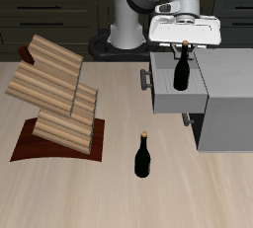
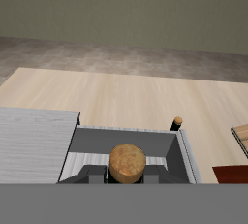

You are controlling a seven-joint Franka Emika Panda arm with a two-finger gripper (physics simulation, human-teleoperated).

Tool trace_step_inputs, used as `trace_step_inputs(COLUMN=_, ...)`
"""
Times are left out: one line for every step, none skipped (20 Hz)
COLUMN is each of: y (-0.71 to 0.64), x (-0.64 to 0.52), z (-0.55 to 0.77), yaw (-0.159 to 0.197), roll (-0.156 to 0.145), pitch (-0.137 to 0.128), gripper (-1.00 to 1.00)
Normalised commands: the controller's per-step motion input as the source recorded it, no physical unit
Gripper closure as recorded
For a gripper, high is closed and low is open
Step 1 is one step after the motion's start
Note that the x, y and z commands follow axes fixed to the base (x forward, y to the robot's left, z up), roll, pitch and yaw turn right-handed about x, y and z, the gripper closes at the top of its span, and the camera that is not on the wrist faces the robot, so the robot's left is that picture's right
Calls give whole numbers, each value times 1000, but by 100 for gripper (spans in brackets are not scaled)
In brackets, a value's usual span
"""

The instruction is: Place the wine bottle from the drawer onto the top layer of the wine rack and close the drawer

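Observation:
My gripper (image 1: 185,42) is shut on the neck of the wine bottle (image 1: 184,72), a slim near-black bottle held upright over the open drawer (image 1: 166,96). Its base shows low between the drawer's walls. In the wrist view the tan cork top (image 2: 127,162) sits between my fingers, with the drawer's grey inside (image 2: 97,143) below. The drawer's bar handle (image 1: 144,79) faces the wine rack (image 1: 54,92), a light-wood zigzag rack on a reddish-brown board (image 1: 40,145). The twin bottle (image 1: 143,156) stands on the table nearer the front edge; it also shows in the wrist view (image 2: 176,123).
The grey cabinet (image 1: 229,94) holds the drawer. The robot's base (image 1: 124,35) stands at the back of the table. The rack's corner (image 2: 241,134) and board (image 2: 231,175) show in the wrist view.

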Motion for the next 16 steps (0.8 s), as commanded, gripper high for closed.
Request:
trace_step_inputs(y=-64, x=-57, z=160, yaw=-14, roll=10, pitch=-29, gripper=100)
trace_step_inputs(y=0, x=122, z=-14, yaw=0, roll=0, pitch=0, gripper=100)
trace_step_inputs(y=-19, x=-11, z=87, yaw=37, roll=52, pitch=-20, gripper=100)
trace_step_inputs(y=-87, x=-63, z=158, yaw=55, roll=17, pitch=-60, gripper=100)
trace_step_inputs(y=-131, x=-142, z=188, yaw=-15, roll=-14, pitch=-29, gripper=100)
trace_step_inputs(y=-110, x=-53, z=263, yaw=61, roll=47, pitch=-61, gripper=100)
trace_step_inputs(y=-202, x=-65, z=237, yaw=-40, roll=-55, pitch=-4, gripper=100)
trace_step_inputs(y=-139, x=-26, z=187, yaw=-48, roll=-27, pitch=4, gripper=100)
trace_step_inputs(y=-173, x=-166, z=305, yaw=69, roll=37, pitch=-74, gripper=100)
trace_step_inputs(y=-250, x=-133, z=303, yaw=-10, roll=-45, pitch=-61, gripper=100)
trace_step_inputs(y=-212, x=-172, z=358, yaw=11, roll=-15, pitch=-45, gripper=100)
trace_step_inputs(y=-231, x=-244, z=425, yaw=26, roll=-25, pitch=-104, gripper=100)
trace_step_inputs(y=-196, x=-64, z=309, yaw=-30, roll=-36, pitch=-32, gripper=100)
trace_step_inputs(y=-244, x=-250, z=381, yaw=-58, roll=-55, pitch=-9, gripper=100)
trace_step_inputs(y=-210, x=-318, z=443, yaw=51, roll=-23, pitch=-93, gripper=100)
trace_step_inputs(y=-253, x=-354, z=432, yaw=20, roll=-37, pitch=-75, gripper=100)
